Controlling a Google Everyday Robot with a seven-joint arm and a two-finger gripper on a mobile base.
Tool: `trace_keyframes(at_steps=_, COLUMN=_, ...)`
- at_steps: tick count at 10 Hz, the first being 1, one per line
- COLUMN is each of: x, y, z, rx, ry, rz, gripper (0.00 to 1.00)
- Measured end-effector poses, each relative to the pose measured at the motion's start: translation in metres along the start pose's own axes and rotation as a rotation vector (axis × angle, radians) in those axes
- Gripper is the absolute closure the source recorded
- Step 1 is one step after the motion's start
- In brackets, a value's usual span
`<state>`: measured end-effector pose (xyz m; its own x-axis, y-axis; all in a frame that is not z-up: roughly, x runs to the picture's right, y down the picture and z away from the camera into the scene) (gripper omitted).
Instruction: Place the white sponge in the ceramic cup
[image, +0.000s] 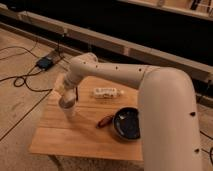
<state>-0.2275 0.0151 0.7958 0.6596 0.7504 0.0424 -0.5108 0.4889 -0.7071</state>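
The ceramic cup (68, 109), small and pale, stands near the wooden table's (75, 140) left edge. Directly above it hangs the gripper (65, 90), fingers closed. Rightward lie a white bottle (106, 92) and round dark bowl (126, 124).

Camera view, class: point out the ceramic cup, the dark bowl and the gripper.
ceramic cup (68, 107), camera view, its side wall
dark bowl (125, 125), camera view, its inside
gripper (66, 96), camera view, shut above the cup
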Motion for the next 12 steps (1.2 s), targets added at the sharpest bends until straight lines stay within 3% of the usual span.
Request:
trace_keyframes(at_steps=6, x=-0.008, y=-0.004, z=-0.009, rx=0.049, ry=-0.028, rz=-0.026, gripper=1.00)
trace_keyframes(at_steps=12, x=-0.003, y=0.022, z=-0.007, rx=0.011, ry=-0.020, rz=-0.046, gripper=1.00)
